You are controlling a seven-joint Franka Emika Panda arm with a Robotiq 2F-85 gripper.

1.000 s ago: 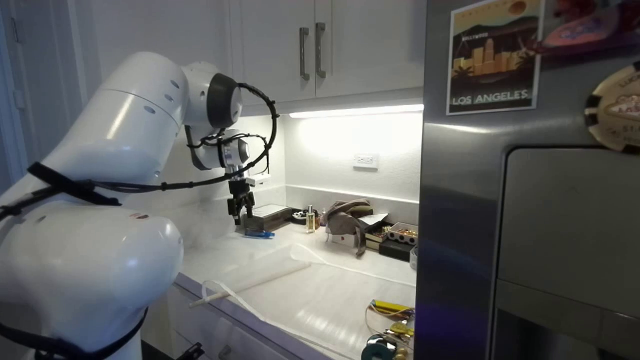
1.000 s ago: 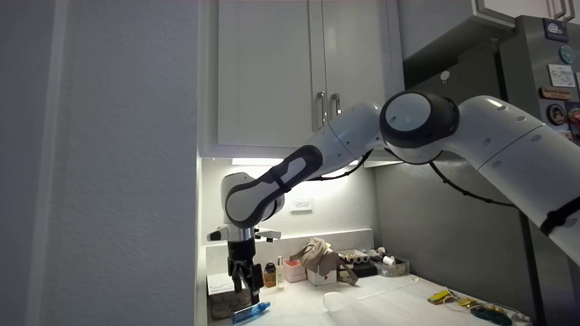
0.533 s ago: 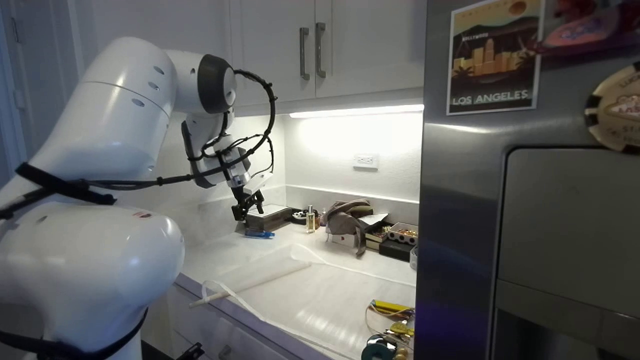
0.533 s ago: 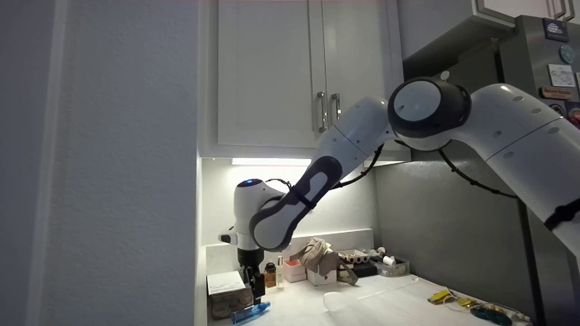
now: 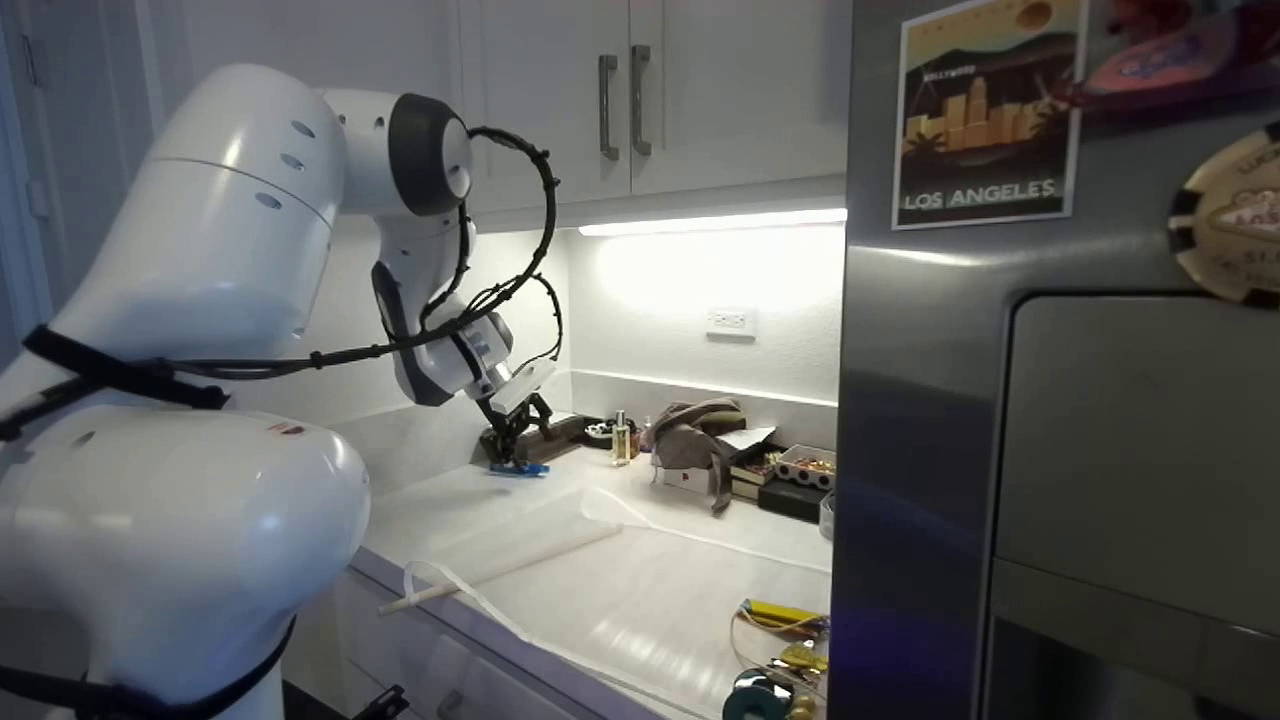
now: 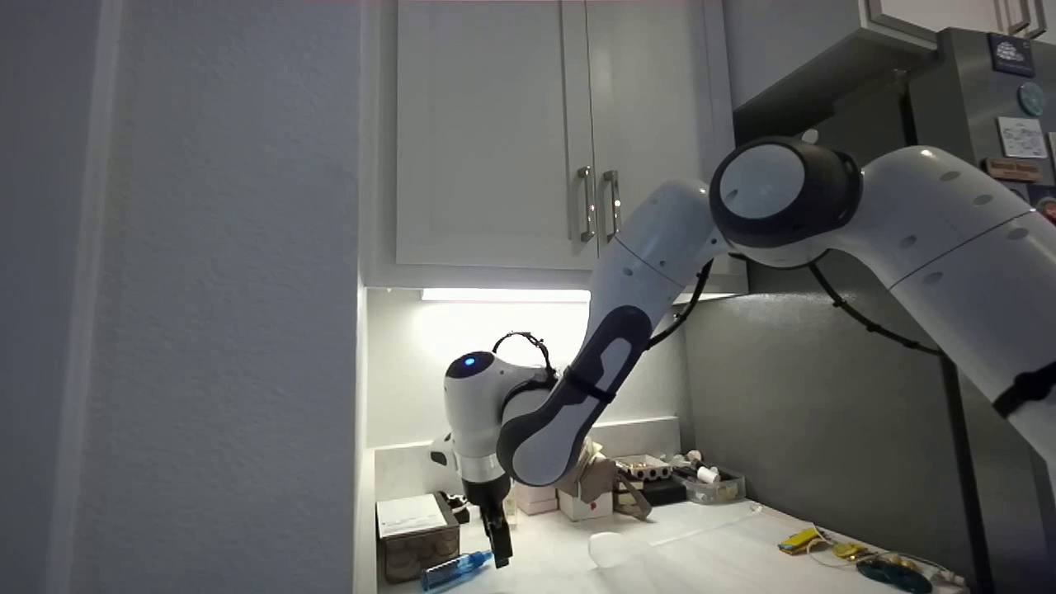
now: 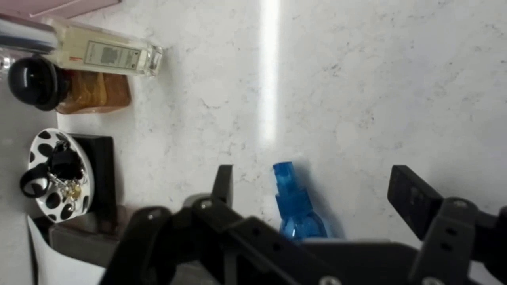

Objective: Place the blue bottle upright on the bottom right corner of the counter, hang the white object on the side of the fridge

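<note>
Lying on its side, far left on the white countertop [image 5: 575,480] in an exterior view, the blue spray bottle [image 7: 296,206] shows between the wide-spread fingers of the Robotiq gripper [image 7: 313,188] in the wrist view. The translucent white sheet [image 5: 530,540] lies nearer, left of the stainless-steel fridge [image 5: 920,450].

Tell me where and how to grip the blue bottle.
On the blue bottle, probably the body near its shoulder, taken from above: it lies on its side, slender, so the open gripper could close across its width. The stepped top is narrower and would likely give less hold.
</note>
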